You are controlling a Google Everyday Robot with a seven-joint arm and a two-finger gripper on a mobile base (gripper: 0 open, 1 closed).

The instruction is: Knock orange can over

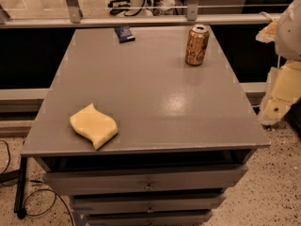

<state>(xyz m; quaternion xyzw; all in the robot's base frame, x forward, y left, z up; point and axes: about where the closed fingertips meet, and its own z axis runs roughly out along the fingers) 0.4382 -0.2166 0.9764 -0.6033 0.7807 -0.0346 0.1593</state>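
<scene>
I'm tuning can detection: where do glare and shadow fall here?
Camera view: warm, dim light; a soft sheen on the grey tabletop in front of the orange can, which casts a faint reflection; the yellow sponge throws little shadow; the gripper sits lit beyond the table's right edge.

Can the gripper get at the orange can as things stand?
Probably yes. The gripper sits off the right edge of the table; the orange can stands upright near that side, nothing between them. The sponge lies front left.

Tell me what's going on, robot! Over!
Gripper off to the right of the table, apart from the can. Orange can upright, far right. Yellow sponge and dark packet well aside, nothing in the way.
</scene>
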